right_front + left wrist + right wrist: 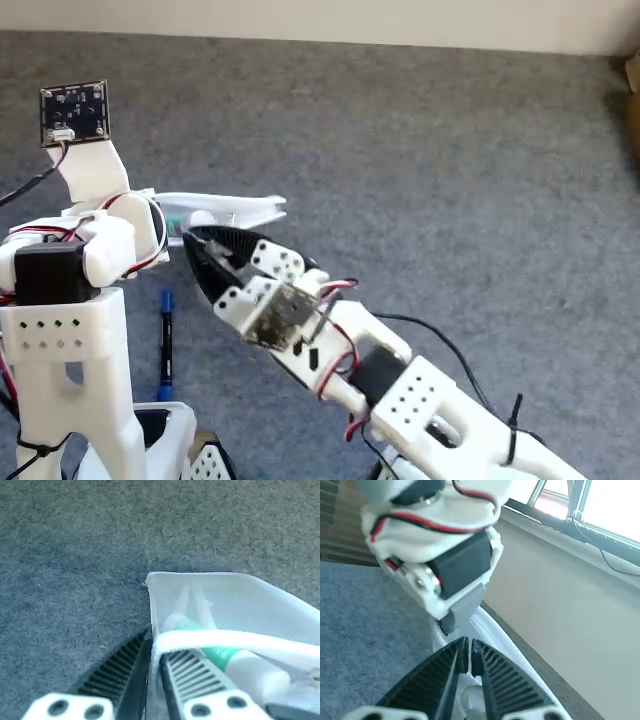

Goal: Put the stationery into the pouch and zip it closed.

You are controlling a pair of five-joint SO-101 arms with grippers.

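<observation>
- left end effector [152, 642] is clamped shut, its ribbed black fingers pinching the thick white rim of the pouch [240, 600] right at the corner.
- the mesh pouch fans out ahead of that end effector, its mouth gaping, and the rest lies on the grey carpet [450, 180].
- inside the pouch, just past the left fingertips, lies a white tube with a green band [220, 655].
- right end effector [467, 647] has its fingers drawn almost together, with a thin slit between them. something pale sits deep between them, and i cannot tell what it is.
- the pouch's white rim curves just beyond the right fingertips, and the other arm's wrist [440, 545] looms close above them.
- from above, the two end effectors meet at the same end of the pouch.
- a blue pen [165, 345] lies on the carpet behind the right end effector, well apart from the pouch and beside the left arm's base.
</observation>
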